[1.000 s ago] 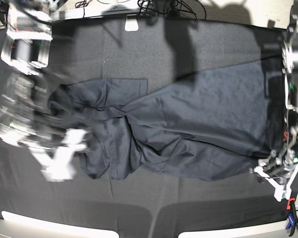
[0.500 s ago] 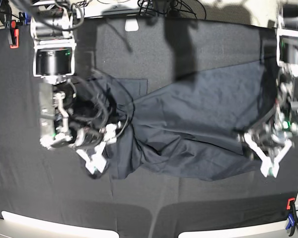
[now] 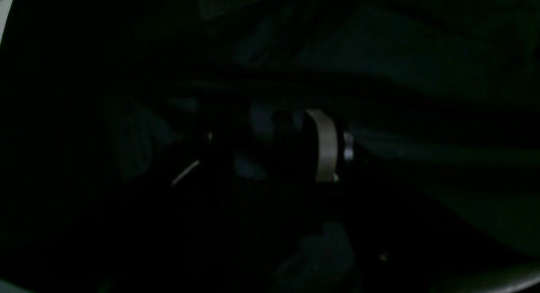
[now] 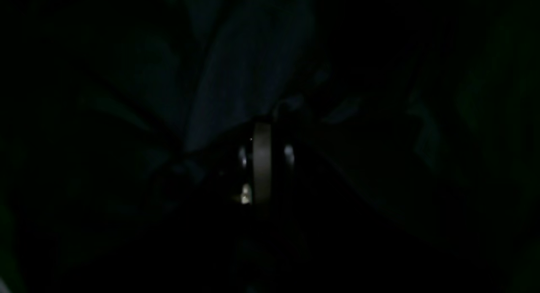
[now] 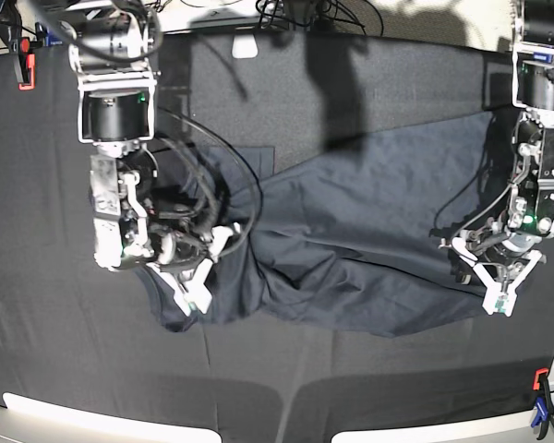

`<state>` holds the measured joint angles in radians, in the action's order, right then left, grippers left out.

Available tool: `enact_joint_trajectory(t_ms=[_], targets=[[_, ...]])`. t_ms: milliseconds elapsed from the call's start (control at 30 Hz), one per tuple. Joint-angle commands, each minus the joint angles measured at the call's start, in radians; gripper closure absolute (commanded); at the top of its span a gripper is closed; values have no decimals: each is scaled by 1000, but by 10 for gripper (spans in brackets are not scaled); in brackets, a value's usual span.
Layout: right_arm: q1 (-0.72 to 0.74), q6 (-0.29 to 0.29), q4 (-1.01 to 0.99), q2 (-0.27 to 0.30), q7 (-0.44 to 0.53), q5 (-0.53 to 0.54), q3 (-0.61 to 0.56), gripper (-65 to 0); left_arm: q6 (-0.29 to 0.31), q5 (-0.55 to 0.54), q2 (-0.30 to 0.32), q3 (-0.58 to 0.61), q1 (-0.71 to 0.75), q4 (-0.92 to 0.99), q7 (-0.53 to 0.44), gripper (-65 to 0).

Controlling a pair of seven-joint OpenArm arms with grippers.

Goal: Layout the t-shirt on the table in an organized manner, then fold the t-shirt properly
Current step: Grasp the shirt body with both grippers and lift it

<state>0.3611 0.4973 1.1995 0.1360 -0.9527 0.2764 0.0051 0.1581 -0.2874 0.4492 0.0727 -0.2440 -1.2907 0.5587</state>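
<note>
Base view: t-shirt [image 5: 351, 249] rumpled on black tabletop [image 5: 37, 323]. Right pincer [image 5: 196, 288] closed on shirt's bunched end; left pincer [image 5: 495, 288] spread over hem edge. Wrist views near-black, only dim fabric folds.

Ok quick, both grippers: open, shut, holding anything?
Left gripper: open, over the t-shirt hem, holding nothing visible.
Right gripper: shut on the t-shirt.

Bare table [image 5: 351, 88] across top middle and bottom of frame. T-shirt [image 5: 369, 231] fills the centre; arms and cables block both side edges.
</note>
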Motion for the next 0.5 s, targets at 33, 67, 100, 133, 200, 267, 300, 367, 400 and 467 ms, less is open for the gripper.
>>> enact_joint_trajectory(t_ms=[33, 67, 100, 133, 200, 267, 300, 367, 400, 467], targets=[[69, 8, 34, 8, 57, -30, 2, 0, -9, -1, 16, -8, -21, -20, -21, -243], [90, 7, 34, 9, 74, -46, 2, 0, -9, -2, 16, -8, -21, -20, -21, -243], [111, 4, 34, 11, 92, -59, 2, 0, -9, -2, 16, -8, -21, -20, -21, -243], [134, -2, 34, 11, 117, -68, 2, 0, -9, -2, 16, -8, -21, -20, -20, -243], [173, -16, 33, 10, 187, -84, 2, 0, -9, -1, 14, -8, -21, -20, -20, -243], [205, -35, 21, 10, 272, -94, -3, 0, -9, -2, 13, -8, -19, -20, -19, -243], [222, -38, 3, 10, 312, -103, -6, 0, -9, -1, 11, -8, -18, -20, -18, -243], [263, -43, -62, 7, 391, -140, -6, 0, -9, -2, 11, -8, -15, -20, -8, -243], [286, -43, -107, 6, 431, -156, -6, 0, -9, -1, 11, -8, -10, -20, -9, -243], [344, -45, -215, 5, 514, -177, -6, 0, -8, -1, 11, -8, 1, -20, -9, -243]])
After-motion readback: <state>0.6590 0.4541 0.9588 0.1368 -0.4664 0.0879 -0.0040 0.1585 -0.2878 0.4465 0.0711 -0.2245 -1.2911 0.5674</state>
